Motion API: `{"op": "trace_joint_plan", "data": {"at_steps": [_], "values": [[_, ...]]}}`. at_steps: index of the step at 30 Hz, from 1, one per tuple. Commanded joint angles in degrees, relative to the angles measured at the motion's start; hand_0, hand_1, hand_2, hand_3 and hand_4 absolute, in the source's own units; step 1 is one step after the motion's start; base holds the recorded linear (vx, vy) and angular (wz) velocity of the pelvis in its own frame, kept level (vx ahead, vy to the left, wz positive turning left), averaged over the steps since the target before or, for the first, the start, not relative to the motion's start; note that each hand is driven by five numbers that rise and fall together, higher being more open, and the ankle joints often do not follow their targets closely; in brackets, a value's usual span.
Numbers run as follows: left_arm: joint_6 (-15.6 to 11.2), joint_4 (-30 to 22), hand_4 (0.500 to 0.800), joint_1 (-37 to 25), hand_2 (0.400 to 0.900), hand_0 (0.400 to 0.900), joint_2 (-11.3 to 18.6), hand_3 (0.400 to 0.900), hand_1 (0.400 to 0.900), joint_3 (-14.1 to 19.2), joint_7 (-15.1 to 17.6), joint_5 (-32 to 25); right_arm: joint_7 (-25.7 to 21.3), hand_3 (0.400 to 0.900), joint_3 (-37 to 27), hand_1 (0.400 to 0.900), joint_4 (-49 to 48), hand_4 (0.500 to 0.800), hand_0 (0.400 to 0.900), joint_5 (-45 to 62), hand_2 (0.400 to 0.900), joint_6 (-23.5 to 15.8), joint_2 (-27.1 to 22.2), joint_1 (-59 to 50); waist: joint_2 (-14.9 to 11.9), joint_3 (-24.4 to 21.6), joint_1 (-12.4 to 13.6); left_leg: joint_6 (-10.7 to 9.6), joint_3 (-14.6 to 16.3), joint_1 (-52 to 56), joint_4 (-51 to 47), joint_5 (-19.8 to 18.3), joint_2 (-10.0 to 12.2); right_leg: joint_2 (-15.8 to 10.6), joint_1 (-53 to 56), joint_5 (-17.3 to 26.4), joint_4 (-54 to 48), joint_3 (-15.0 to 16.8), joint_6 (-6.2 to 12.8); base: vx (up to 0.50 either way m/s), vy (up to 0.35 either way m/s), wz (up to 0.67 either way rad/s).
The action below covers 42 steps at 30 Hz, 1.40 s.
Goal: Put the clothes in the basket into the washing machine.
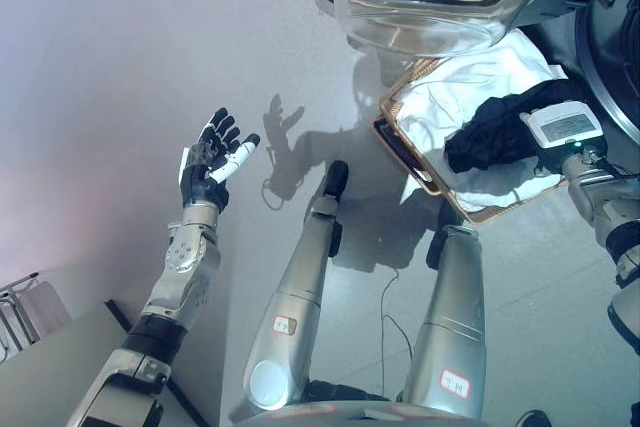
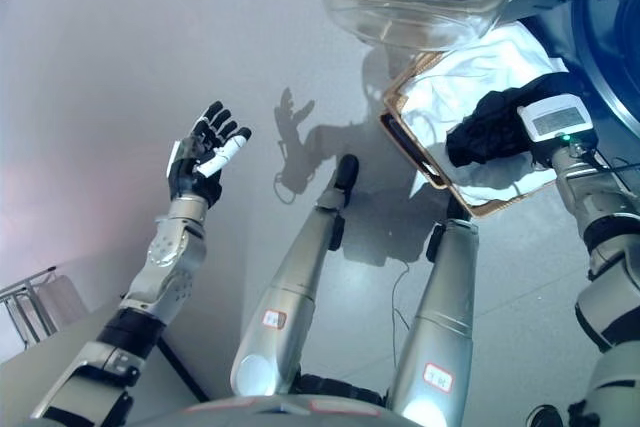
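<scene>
A woven basket with a brown rim sits on the floor at the upper right. It holds a white cloth and a black cloth lying on top. My right arm reaches into the basket at the black cloth, which hides the fingers. My left hand is open with its fingers spread, raised over the bare floor at the left and far from the basket. The washing machine's round glass door hangs open at the top, and the dark drum opening is at the far right.
A grey floor fills the left and middle. A metal rack and a grey surface with a dark edge stand at the lower left.
</scene>
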Motion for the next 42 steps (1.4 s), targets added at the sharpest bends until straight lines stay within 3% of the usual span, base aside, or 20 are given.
{"op": "trace_joint_plan", "data": {"at_steps": [1, 3, 4, 5, 6, 14, 15, 25, 29, 34, 38, 42], "values": [[-5.58, -5.04, 0.800, 0.18, 0.900, 0.900, 1.35, 0.900, 0.900, 2.15, 1.48, -0.90, -0.47, 0.900, 1.55, 0.900, 0.37, 0.800, 0.900, 1.42, 0.900, 0.50, -3.59, 0.08, 4.88, -0.22, -1.65, -0.12, -2.33, -3.55, 2.60, -0.04, 2.06, -1.68, 2.85, 1.82, 1.63, 1.83, 1.16, 0.07, -0.027, 0.01], [-5.59, -5.41, 0.800, -0.11, 0.900, 0.900, 1.84, 0.900, 0.900, 1.78, 1.77, -0.70, -0.96, 0.900, 1.57, 0.900, 0.30, 0.800, 0.900, 1.71, 0.900, 0.68, -3.26, -0.25, 4.89, -0.22, -1.61, -0.06, -2.20, -4.36, 3.29, -0.25, 1.97, -1.62, 1.98, 1.74, 2.24, 1.87, 1.08, -0.01, -0.002, -0.04], [-5.67, -5.76, 0.800, 0.00, 0.900, 0.900, 2.11, 0.900, 0.900, 1.65, 1.86, -0.48, -1.29, 0.610, 1.43, 0.610, 0.31, 0.626, 0.610, 1.78, 0.610, 0.75, -3.18, -0.27, 4.96, -0.22, -1.61, -0.01, -2.14, -4.64, 3.58, -0.37, 1.88, -1.64, 1.45, 1.64, 2.62, 1.98, 1.08, -0.01, 0.001, -0.05], [-5.85, -6.17, 0.800, 0.00, 0.900, 0.900, 2.39, 0.900, 0.900, 1.66, 1.92, -0.49, -1.64, 0.610, 1.24, 0.610, 0.30, 0.626, 0.610, 1.93, 0.610, 0.84, -3.05, -0.33, 5.01, -0.22, -1.51, 0.01, -2.13, -4.85, 3.72, -0.44, 1.82, -1.60, 1.11, 1.65, 2.71, 2.02, 1.08, -0.01, 0.010, -0.05], [-6.01, -6.54, 0.800, 0.07, 0.900, 0.900, 2.62, 0.900, 0.900, 1.66, 1.94, -0.60, -2.00, 0.400, 1.04, 0.400, 0.25, 0.500, 0.400, 2.11, 0.400, 0.93, -2.97, -0.45, 5.08, -0.22, -1.47, 0.06, -2.09, -5.02, 3.93, -0.49, 1.79, -1.57, 0.87, 1.65, 2.89, 2.11, 1.02, -0.01, 0.004, -0.04], [-6.57, -5.83, 0.800, -0.75, 0.900, 0.900, 3.34, 0.900, 0.900, 1.56, 2.40, -0.74, -3.03, 0.400, 0.64, 0.400, 1.16, 0.500, 0.400, 2.07, 0.400, 1.64, -1.54, -0.95, 4.65, -0.22, -1.38, 0.07, -1.89, -3.62, 2.69, -0.25, 2.10, -1.55, 2.26, 1.86, 1.53, 1.76, 0.85, -0.01, 0.000, -0.03], [-6.54, -5.70, 0.800, -1.21, 0.900, 0.900, 3.28, 0.900, 0.900, 1.93, 2.47, -0.77, -3.10, 0.400, 0.28, 0.400, 0.89, 0.500, 0.400, 2.34, 0.400, 1.71, -1.38, -1.08, 4.60, -0.22, -1.21, 0.12, -1.90, -3.88, 1.20, 2.02, 2.53, -1.26, 1.83, 4.09, 0.04, 1.50, 0.75, -0.08, 0.013, -0.14], [-5.99, 2.91, 0.800, -4.39, 0.900, 0.900, 0.98, 0.900, 0.900, 1.29, 2.40, -1.16, -2.39, 0.400, -4.79, 0.400, 1.71, 0.500, 0.400, 5.85, 0.400, 2.34, 4.30, 3.04, 3.43, -0.22, -2.29, -0.35, -1.06, 9.86, -10.28, 5.29, 5.05, -1.61, 16.61, 7.83, -13.06, -0.16, 1.24, 0.02, -0.005, -0.10], [-5.20, 6.46, 0.800, -4.69, 0.900, 0.900, 0.03, 0.900, 0.900, 1.81, 1.98, -1.22, -1.46, 0.400, -9.54, 0.400, 1.48, 0.500, 0.400, 10.28, 0.400, 1.67, 7.73, 6.88, 2.78, -0.22, -3.03, -0.90, -0.95, 16.93, -15.17, 6.59, 6.31, -1.61, 24.48, 9.26, -19.15, -1.00, 1.71, 0.06, -0.029, -0.11], [-4.87, 10.21, 0.800, -3.79, 0.900, 0.900, -1.25, 0.900, 0.900, 3.61, 1.98, -1.46, 0.17, 0.400, -20.98, 0.400, 2.03, 0.500, 0.400, 25.31, 0.400, -0.54, 14.53, 12.23, 2.25, -0.22, -3.91, -0.85, -0.44, 24.77, -18.86, 7.01, 7.73, -1.34, 32.71, 10.64, -24.83, -1.53, 2.10, 0.06, -0.019, -0.17], [-5.23, 10.19, 0.800, -3.51, 0.900, 0.900, -2.63, 0.900, 0.900, 5.02, 2.72, -1.55, -0.42, 0.400, -33.89, 0.400, 3.52, 0.500, 0.400, 46.43, 0.400, -3.76, 21.61, 13.91, 2.87, -0.22, -4.70, -0.65, 0.15, 27.58, -19.77, 6.53, 8.01, -1.63, 34.95, 10.48, -25.99, -1.18, 2.15, 0.04, -0.006, -0.05], [-5.11, 8.53, 0.800, -4.10, 0.900, 0.900, -3.21, 0.900, 0.900, 5.50, 3.91, -1.29, 0.00, 0.400, -41.87, 0.400, 3.14, 0.500, 0.400, 62.79, 0.400, -7.29, 25.05, 12.93, 4.14, -0.22, -5.33, -0.64, 0.81, 28.54, -20.86, 6.29, 7.85, -1.68, 34.74, 10.05, -25.88, -0.55, 2.32, 0.01, 0.009, -0.02]]}}
